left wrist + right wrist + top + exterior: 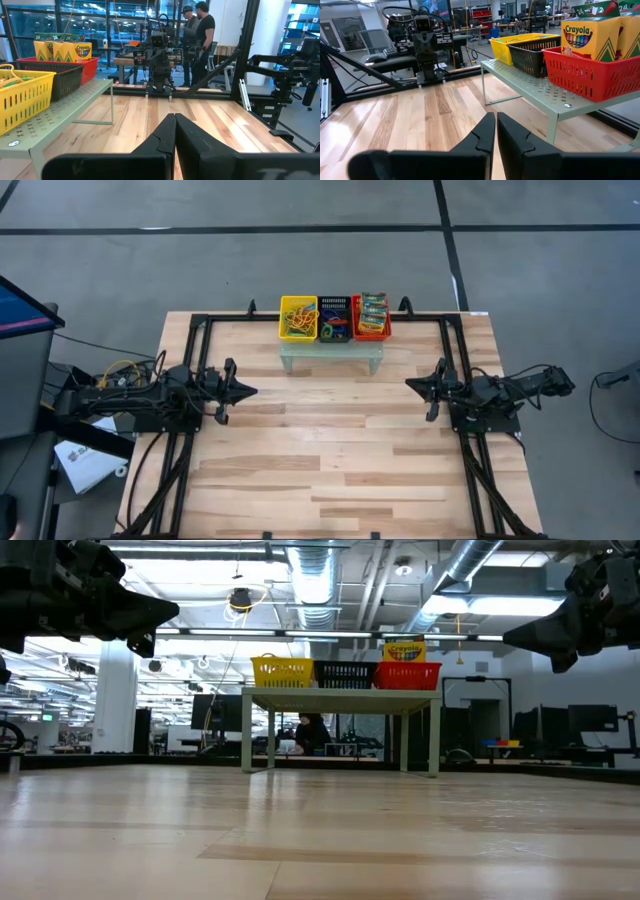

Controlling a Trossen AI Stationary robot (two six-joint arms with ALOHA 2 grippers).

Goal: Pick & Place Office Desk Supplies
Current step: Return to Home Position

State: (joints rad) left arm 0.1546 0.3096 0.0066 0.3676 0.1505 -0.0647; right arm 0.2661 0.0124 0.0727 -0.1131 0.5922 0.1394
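Three mesh baskets stand side by side on a pale green shelf (331, 355) at the table's far middle. The yellow basket (298, 318) holds rubber-band loops, the black basket (335, 317) holds more loops, and the red basket (371, 316) holds yellow-and-green crayon boxes (589, 36) standing upright. My left gripper (252, 390) hovers shut at the table's left, pointing level toward the right. My right gripper (409, 383) hovers shut at the table's right, pointing level toward the left. Neither holds anything.
Black rails (320, 317) frame the table's far, left and right sides. The wooden tabletop (320, 450) lies bare between the two grippers and toward the near edge. People stand in the room beyond the table (197, 30).
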